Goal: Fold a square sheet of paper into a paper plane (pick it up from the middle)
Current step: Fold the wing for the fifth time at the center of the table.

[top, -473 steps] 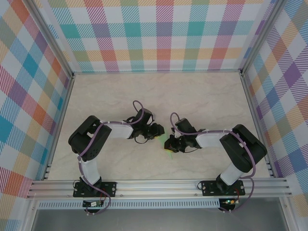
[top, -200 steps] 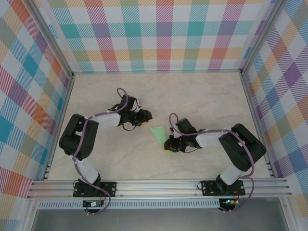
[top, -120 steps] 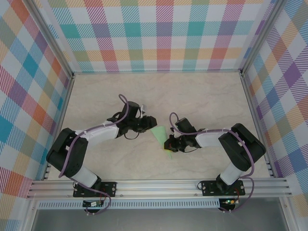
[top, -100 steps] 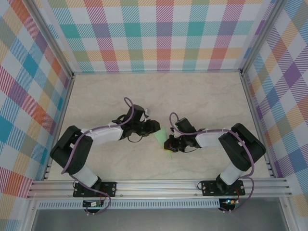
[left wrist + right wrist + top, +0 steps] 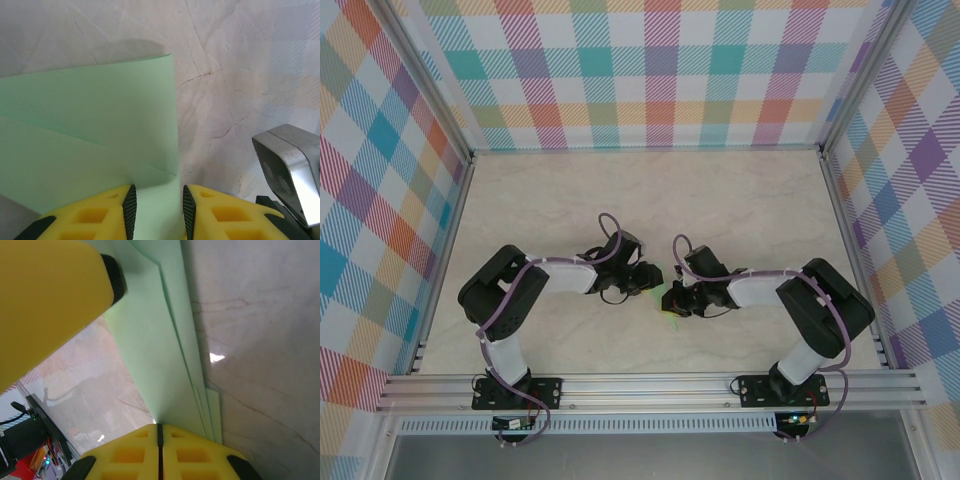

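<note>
Paper [image 5: 90,115]: pale mint green, plain, no print. The fold edges ahead of the left tool [image 5: 157,205] read a shade darker.
Left tool: yellow fingers with black inner pads [image 5: 129,204]. Right tool [image 5: 159,440]: same yellow.
Worktop [image 5: 240,75] beyond the tools: cream marble pattern with thin brown veins.
Arms [image 5: 555,272]: black with white segments. Cables [image 5: 607,222]: purple.
Walls [image 5: 650,70]: plaid in teal, orange, purple, yellow and red on white.
Frame rail [image 5: 650,392]: silver.

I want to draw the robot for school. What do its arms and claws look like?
The left arm and right arm have chunky black joints, white tube sections and looping purple cables. The left gripper and right gripper have bright yellow blocky fingers with black ridged pads.
</note>
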Robot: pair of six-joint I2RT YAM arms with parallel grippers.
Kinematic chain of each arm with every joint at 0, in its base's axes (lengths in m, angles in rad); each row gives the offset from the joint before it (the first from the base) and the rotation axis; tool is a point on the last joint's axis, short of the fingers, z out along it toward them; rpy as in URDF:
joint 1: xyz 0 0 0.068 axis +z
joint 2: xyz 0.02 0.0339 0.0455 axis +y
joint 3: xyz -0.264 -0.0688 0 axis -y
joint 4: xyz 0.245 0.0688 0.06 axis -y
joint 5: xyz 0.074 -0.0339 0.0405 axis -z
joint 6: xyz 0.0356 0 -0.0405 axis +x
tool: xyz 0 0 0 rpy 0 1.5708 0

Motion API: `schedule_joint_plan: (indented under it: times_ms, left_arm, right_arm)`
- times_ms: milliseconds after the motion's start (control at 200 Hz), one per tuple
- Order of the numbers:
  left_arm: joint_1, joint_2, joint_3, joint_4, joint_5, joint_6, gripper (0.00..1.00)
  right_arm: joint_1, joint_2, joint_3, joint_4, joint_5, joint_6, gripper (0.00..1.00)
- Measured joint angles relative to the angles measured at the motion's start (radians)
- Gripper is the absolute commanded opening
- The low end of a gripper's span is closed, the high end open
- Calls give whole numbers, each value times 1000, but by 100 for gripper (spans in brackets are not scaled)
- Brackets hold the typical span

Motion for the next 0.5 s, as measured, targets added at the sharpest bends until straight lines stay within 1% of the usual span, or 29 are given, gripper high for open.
schedule_joint_plan:
  times_ms: [225,370,500]
  left_arm:
    - [-1,2,0,6,-4,0,32]
    - [-1,2,0,6,-4,1,32]
    - [-1,2,0,5,-7,2,32]
  right_arm:
    - [5,-82,-3,-60,-46,-46,11]
    - [9,-83,-3,-114,-39,-77,12]
    - [9,-69,-24,-109,-42,-87,12]
